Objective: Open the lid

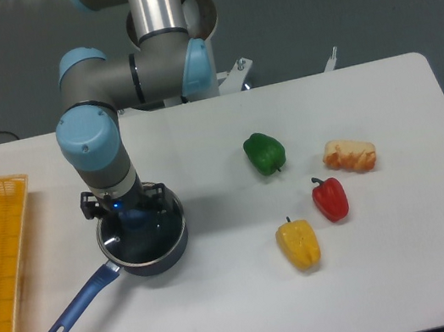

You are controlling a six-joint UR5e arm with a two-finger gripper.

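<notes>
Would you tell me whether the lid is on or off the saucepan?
On: the lid sits flat on the saucepan rim, under the gripper.

1 fixed camera, high front view, angled down over white table (229, 302), arm base opposite

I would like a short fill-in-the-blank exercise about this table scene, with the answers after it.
1. The gripper is right above the dark blue ____.
2. The saucepan's long handle points toward the ____ basket.
3. The pepper farthest from the camera is ____.
4. Between the green and yellow peppers lies the ____ pepper.

Answers: saucepan; yellow; green; red
</notes>
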